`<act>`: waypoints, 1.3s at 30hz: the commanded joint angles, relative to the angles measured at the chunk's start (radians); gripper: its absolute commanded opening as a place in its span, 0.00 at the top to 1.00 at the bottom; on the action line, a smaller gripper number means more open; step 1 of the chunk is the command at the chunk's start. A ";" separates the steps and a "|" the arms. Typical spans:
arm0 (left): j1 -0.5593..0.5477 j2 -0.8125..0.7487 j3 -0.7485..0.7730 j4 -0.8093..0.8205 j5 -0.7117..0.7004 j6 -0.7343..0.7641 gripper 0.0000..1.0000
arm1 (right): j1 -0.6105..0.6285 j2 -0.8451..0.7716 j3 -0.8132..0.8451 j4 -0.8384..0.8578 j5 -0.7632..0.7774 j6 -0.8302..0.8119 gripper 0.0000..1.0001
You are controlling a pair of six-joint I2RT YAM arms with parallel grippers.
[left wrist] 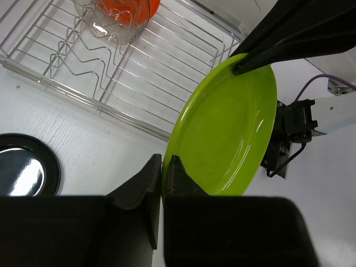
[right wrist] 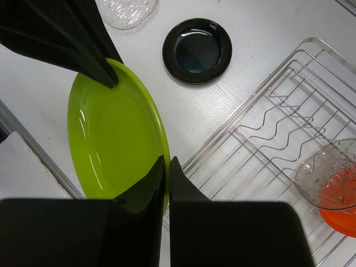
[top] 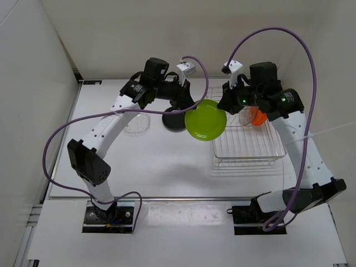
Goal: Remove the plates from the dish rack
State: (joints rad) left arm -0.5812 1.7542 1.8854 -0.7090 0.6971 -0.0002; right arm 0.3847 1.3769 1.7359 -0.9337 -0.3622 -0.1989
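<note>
The lime green plate (top: 206, 119) hangs in the air between the two arms, just left of the dish rack (top: 247, 142). My left gripper (left wrist: 166, 161) is shut on one edge of this plate (left wrist: 228, 128). My right gripper (right wrist: 167, 164) is shut on the opposite edge (right wrist: 111, 139). An orange plate (right wrist: 339, 217) and a clear plate (right wrist: 325, 172) stand together at the rack's far right corner (top: 257, 117). A glossy black plate (right wrist: 197, 50) and another clear plate (top: 138, 123) lie flat on the table left of the rack.
The rack's wire grid and divider prongs (left wrist: 139, 72) lie just below the green plate's right side. Purple cables loop over both arms (top: 303, 50). White walls close in the table at the back and left.
</note>
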 commanded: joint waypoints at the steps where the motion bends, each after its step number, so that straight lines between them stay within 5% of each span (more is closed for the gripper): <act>1: 0.009 -0.061 -0.025 0.022 -0.062 -0.003 0.89 | 0.005 -0.015 0.011 0.021 -0.035 0.010 0.99; 3: 0.009 -0.061 -0.048 0.036 -0.094 -0.014 0.89 | 0.005 -0.015 0.002 0.021 -0.035 0.019 0.94; 4: 0.009 -0.071 -0.048 0.051 -0.138 -0.026 0.89 | 0.005 -0.015 0.002 0.032 -0.021 0.019 0.83; 5: 0.009 -0.071 -0.074 0.062 -0.174 -0.041 0.89 | 0.005 -0.015 -0.007 0.032 -0.009 0.019 0.64; 6: 0.009 -0.071 -0.083 0.071 -0.212 -0.050 0.89 | 0.005 -0.015 -0.021 0.042 0.029 0.030 0.32; 7: 0.009 -0.071 -0.083 0.071 -0.287 -0.050 0.89 | 0.005 -0.015 -0.021 0.064 0.066 0.045 0.10; 8: 0.009 -0.071 -0.104 0.089 -0.319 -0.067 0.89 | 0.005 -0.015 -0.036 0.081 0.121 0.062 0.00; 14: 0.069 0.017 -0.095 0.100 -0.384 -0.089 0.89 | -0.029 -0.015 -0.070 0.139 0.420 0.145 0.00; 26: 0.257 0.267 -0.042 0.169 -0.271 -0.080 0.89 | -0.052 -0.119 -0.153 0.157 0.465 0.125 0.00; 39: 0.320 0.464 0.116 0.152 -0.242 -0.069 0.89 | -0.070 -0.141 -0.196 0.177 0.447 0.125 0.00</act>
State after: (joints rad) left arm -0.2672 2.2017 1.9408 -0.5671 0.4118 -0.0711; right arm 0.3195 1.2602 1.5398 -0.8040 0.0834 -0.0780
